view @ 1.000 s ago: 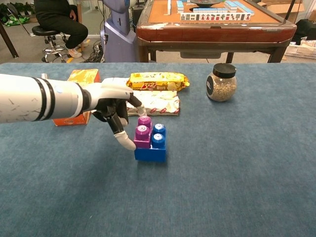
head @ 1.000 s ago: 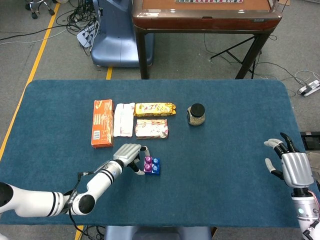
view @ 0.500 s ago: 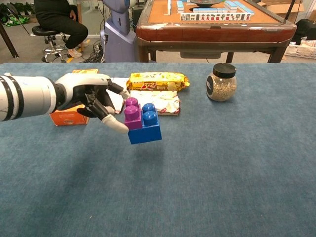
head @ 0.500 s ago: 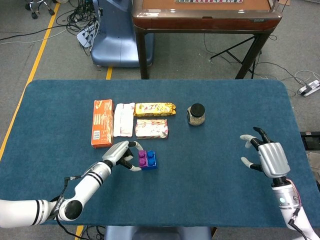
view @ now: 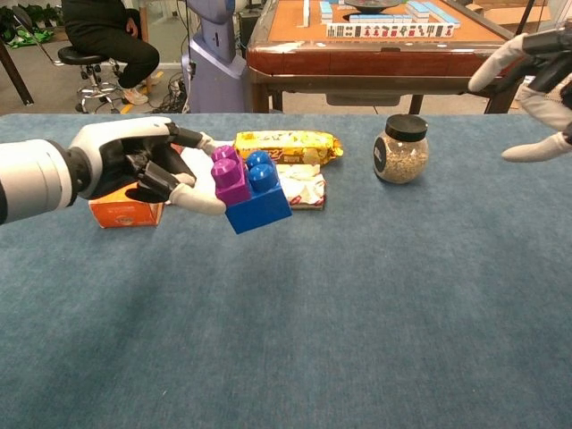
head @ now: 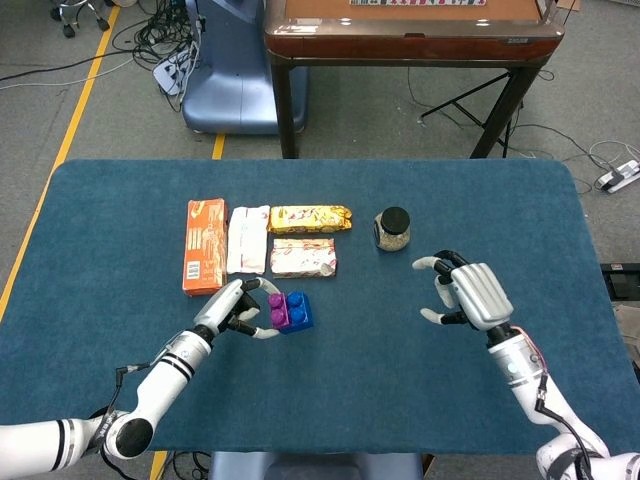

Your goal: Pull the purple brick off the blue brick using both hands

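Counting two bricks (view: pixel 253 190), two hands (head: pixel 470 293)

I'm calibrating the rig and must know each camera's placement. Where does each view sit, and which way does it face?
Head view: high, facing down on the blue cloth table; both arms show, left hand holding the purple plastic brick joined to the blue plastic brick, right hand empty.
Chest view: low at table's edge, facing forward; left hand, right hand.
Shared: both hands, bricks, lidded glass jar.
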Tool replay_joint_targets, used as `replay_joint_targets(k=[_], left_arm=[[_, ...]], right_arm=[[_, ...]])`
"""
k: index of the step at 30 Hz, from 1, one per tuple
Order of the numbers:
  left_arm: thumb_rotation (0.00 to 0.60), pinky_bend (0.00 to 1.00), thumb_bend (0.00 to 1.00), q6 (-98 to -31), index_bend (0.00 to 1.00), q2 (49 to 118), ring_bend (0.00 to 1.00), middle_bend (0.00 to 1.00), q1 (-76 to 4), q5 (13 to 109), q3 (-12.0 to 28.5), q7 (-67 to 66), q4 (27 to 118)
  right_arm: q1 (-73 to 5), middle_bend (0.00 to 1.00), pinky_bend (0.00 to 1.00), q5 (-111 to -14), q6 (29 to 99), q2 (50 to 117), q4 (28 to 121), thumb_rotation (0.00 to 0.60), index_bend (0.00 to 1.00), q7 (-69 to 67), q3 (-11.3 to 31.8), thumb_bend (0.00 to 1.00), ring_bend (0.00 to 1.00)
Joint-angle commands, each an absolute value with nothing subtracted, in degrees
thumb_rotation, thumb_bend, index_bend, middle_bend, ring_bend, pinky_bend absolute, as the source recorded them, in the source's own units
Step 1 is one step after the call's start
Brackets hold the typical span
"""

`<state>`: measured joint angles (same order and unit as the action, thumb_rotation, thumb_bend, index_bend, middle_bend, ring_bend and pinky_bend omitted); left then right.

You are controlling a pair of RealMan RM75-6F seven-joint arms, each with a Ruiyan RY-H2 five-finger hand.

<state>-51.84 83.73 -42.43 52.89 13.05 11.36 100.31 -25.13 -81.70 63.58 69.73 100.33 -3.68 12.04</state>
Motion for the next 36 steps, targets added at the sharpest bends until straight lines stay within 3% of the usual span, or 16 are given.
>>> replay_joint_targets(k=[1,14,25,36], left_arm=[[0.600,1.00,0.12,-53.09,0.59,84.66,0.97,1.00,-41.43,54.24,13.30,12.37,99.85],[0.600,1.00,0.17,-56.90,0.59,87.25,0.97,1.00,-39.44,56.38,14.18,11.40,99.98],[0.600,1.00,0.18,-57.71,0.59,88.45,0.97,1.00,-38.62,57.33,14.85,10.89,99.59],[0.600,1.00,0.18,-57.69,0.59,88.64,0.97,1.00,-37.98,58.00,15.43,10.87,99.56]], right_arm=[[-28.29,0.89,0.95,-78.48,59.47,70.66,101.74,0.600,0.30,-4.46,13.24,0.00,0.96],[-36.13,0.91,0.97,-70.47,50.62,75.48,101.71,0.600,0.17,-5.64,15.51,0.00,0.98],[-40.87,0.93,0.97,-66.13,44.58,77.86,100.95,0.600,0.14,-10.82,17.08,0.00,0.99],[-43.86,0.93,0.98,-64.24,42.67,81.56,97.32,0.600,0.04,-13.99,17.70,0.00,0.99]])
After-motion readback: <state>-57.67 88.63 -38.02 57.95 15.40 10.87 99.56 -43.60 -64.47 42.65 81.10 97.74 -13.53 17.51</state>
